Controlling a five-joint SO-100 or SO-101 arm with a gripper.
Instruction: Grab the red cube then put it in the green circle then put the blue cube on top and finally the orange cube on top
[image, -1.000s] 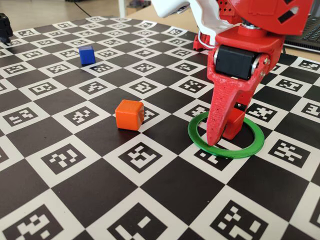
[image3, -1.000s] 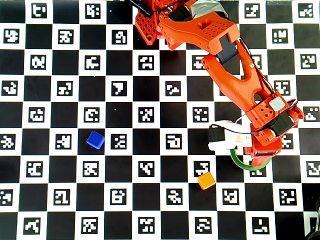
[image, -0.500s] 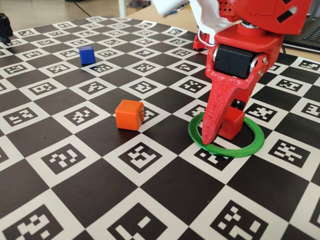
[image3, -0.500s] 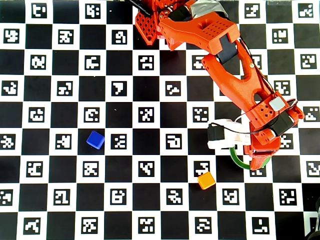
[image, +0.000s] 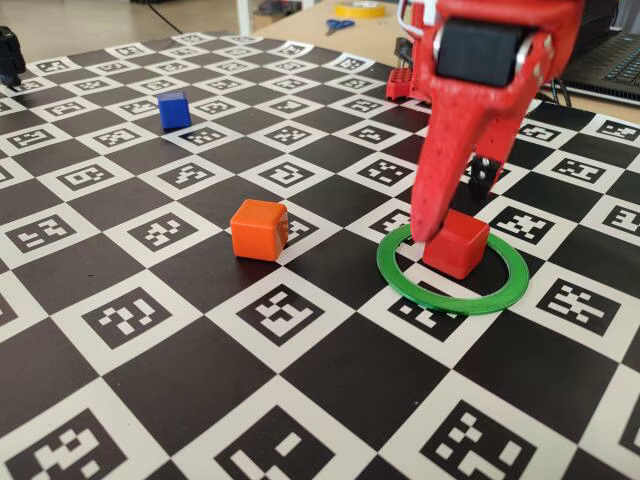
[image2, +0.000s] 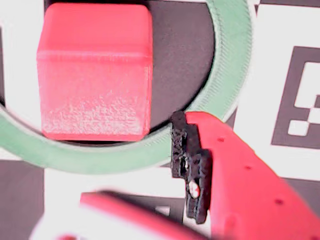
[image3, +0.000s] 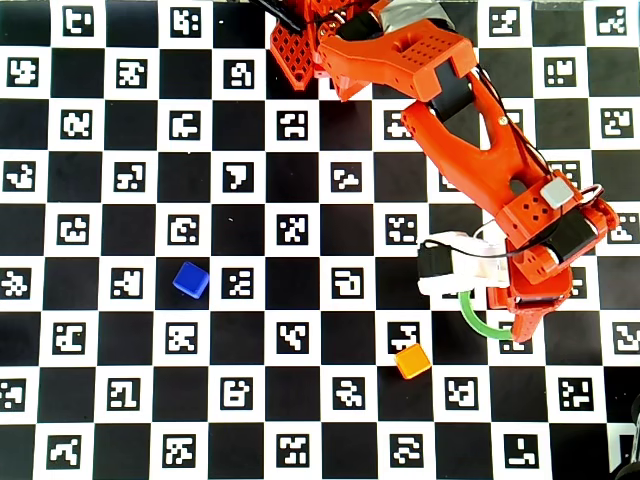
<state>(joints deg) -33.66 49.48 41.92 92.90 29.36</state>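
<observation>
Fixed view: 1 red cube (image: 457, 243) rests flat inside the green circle (image: 452, 293), corner toward the camera. Above it, the gripper (image: 452, 205) hangs with fingers apart, clamping nothing; blue cube (image: 174, 110) and orange cube (image: 259, 229) sit outside.

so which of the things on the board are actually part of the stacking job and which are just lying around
Part of the job:
- red cube, sitting inside the green circle
- blue cube, far side of the board
- orange cube, beside the ring
- pincer, above the red cube

Just lying about:
- scissors on the table behind
- yellow tape roll next to them
</observation>
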